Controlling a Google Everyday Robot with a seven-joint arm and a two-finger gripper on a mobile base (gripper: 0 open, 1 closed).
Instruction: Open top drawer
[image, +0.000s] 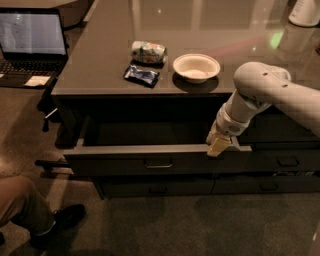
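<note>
At the right end of the open drawer's upper front edge sits the gripper (218, 146), its pale yellowish tip touching that edge; how far it is open, and whether it has hold of the edge, cannot be told. Its white arm (260, 90) bends up and away to the right. The top drawer (115, 161) stands pulled out from under the counter (210, 25), its dark inside showing and its small bar handle (158, 164) at the middle of the front, well left of the gripper. Narrower drawer fronts (287, 161) lie shut to the right and below. On the counter above are a white bowl (196, 67), a can on its side (148, 51) and a blue packet (142, 75) just beside it. A laptop (32, 37) stands open at far left, and a person's leg (20, 210) and dark shoe (67, 217) show at lower left.
</note>
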